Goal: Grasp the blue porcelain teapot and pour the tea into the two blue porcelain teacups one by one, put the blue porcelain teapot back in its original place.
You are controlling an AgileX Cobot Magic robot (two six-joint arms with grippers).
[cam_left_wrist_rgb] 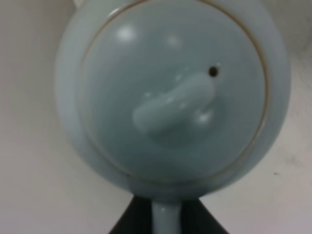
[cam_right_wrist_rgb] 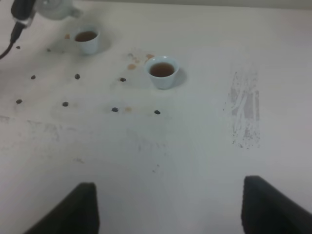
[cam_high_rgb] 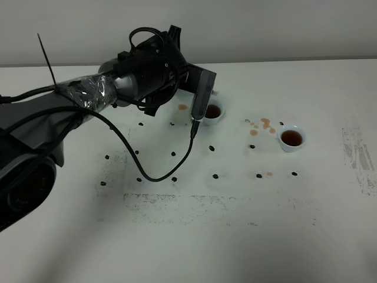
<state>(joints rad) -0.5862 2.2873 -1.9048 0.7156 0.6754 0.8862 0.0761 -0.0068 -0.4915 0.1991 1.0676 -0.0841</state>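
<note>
The pale blue teapot (cam_left_wrist_rgb: pixel 170 92) fills the left wrist view, seen lid-on with its knob (cam_left_wrist_rgb: pixel 170 105) in the middle. My left gripper (cam_left_wrist_rgb: pixel 165 219) is shut on its handle, dark fingers on either side. In the exterior view the left arm (cam_high_rgb: pixel 147 71) covers the teapot near the table's back. The right wrist view shows the teapot (cam_right_wrist_rgb: pixel 56 7) just behind the left teacup (cam_right_wrist_rgb: pixel 87 40). Both teacups (cam_high_rgb: pixel 212 112) (cam_high_rgb: pixel 291 138) hold brown tea; the second is the right teacup (cam_right_wrist_rgb: pixel 162 71). My right gripper (cam_right_wrist_rgb: pixel 168 207) is open over bare table, well in front of the cups.
Brown tea drops (cam_high_rgb: pixel 262 124) lie between the cups, and another spot (cam_high_rgb: pixel 182 107) lies left of the left cup. Small dark dots (cam_high_rgb: pixel 215 175) mark the white table. A black cable (cam_high_rgb: pixel 153 177) loops from the left arm. A scuffed patch (cam_high_rgb: pixel 356 153) lies at the right.
</note>
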